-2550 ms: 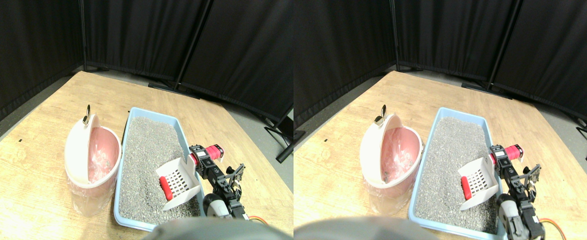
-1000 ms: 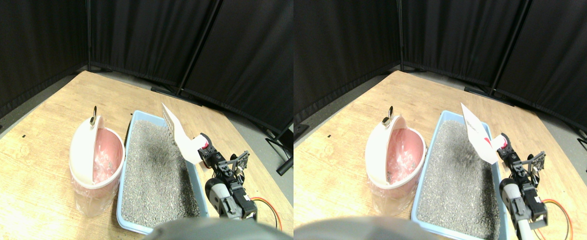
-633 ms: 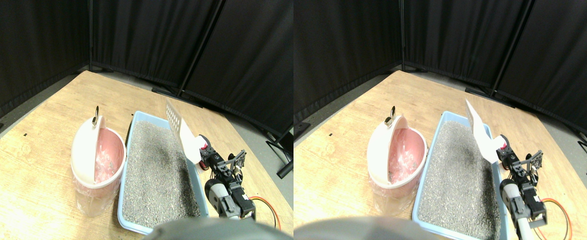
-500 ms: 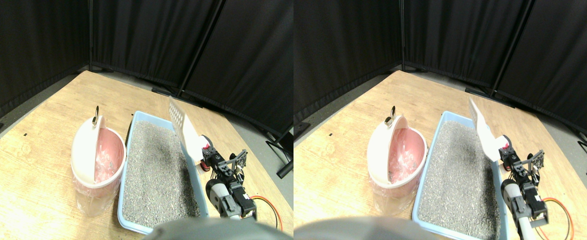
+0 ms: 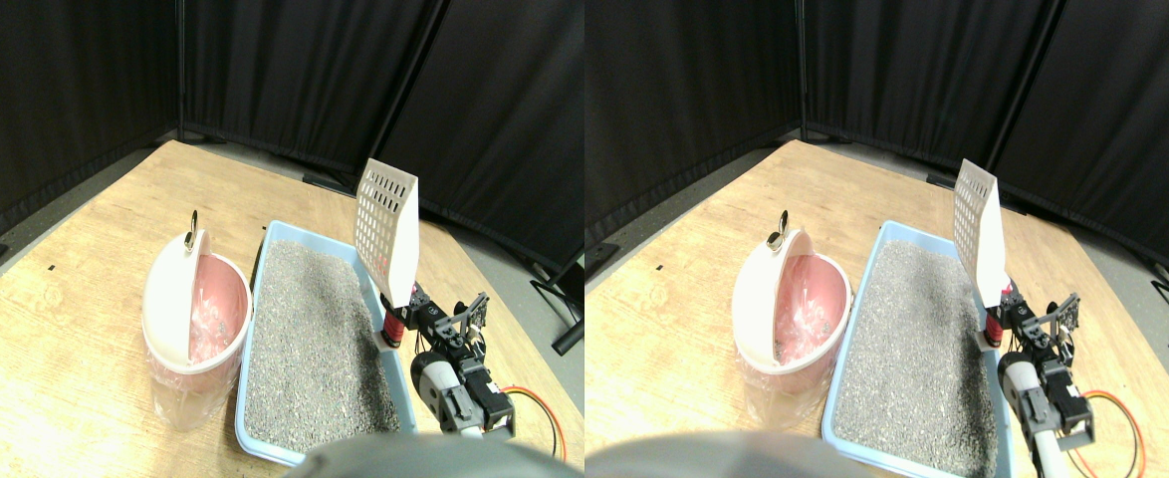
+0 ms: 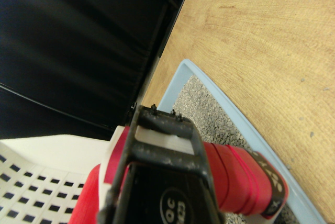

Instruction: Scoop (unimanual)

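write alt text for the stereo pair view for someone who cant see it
The right gripper holds a white slotted scoop upright by its red handle, above a blue litter tray of grey granules. A pink bin stands left of the tray.

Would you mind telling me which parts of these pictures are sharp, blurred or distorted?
Stereo pair view: wide-angle bending curves the wooden table edges; the litter tray and white scoop are reasonably sharp under even light. Wrist view: the dark claw frame and red wrapped handle are near and soft, while the litter grains stay fairly crisp.
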Available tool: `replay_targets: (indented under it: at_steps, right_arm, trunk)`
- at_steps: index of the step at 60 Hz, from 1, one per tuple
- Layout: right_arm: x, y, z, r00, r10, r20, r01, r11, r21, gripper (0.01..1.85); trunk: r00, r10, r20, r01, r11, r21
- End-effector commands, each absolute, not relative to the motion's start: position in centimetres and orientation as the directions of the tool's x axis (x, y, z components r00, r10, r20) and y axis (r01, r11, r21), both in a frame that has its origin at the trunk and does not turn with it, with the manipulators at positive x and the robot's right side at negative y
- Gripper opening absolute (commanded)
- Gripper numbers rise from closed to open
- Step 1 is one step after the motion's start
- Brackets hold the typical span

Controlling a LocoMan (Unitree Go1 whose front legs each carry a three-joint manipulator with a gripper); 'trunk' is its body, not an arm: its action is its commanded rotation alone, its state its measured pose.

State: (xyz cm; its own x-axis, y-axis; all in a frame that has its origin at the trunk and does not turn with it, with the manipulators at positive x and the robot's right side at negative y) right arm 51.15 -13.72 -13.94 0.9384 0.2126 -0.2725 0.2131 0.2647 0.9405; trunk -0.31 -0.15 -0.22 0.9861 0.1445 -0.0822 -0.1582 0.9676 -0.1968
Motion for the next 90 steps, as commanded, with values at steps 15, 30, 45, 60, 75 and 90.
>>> replay_targets:
  at_steps: [15, 30, 45, 60, 75, 90]
  right_arm:
    - [51.8, -14.2, -12.3, 0.974, 0.200, -0.103, -0.028, 0.563, 0.826, 0.05]
    - [51.7, -14.8, -10.7, 0.980, 0.191, 0.057, -0.196, 0.875, 0.443, 0.05]
    - [51.4, -14.7, -9.3, 0.967, 0.250, 0.041, -0.253, 0.948, 0.195, 0.05]
    - [51.6, -13.5, -8.6, 0.919, 0.386, 0.077, -0.374, 0.918, -0.130, 0.05]
    - [51.8, -12.6, -8.6, 0.932, 0.359, 0.048, -0.357, 0.933, -0.052, 0.05]
    - [51.4, -10.8, -9.7, 0.925, 0.379, 0.016, -0.380, 0.924, 0.037, 0.05]
  trunk:
    - [0.981, 0.165, -0.105, -0.184, 0.961, -0.206]
    - [0.981, 0.165, -0.105, -0.184, 0.961, -0.206]
    - [0.978, 0.178, -0.109, -0.198, 0.957, -0.211]
    - [0.973, 0.202, -0.109, -0.222, 0.950, -0.219]
    - [0.967, 0.231, -0.109, -0.250, 0.941, -0.228]
    - [0.958, 0.265, -0.109, -0.284, 0.930, -0.232]
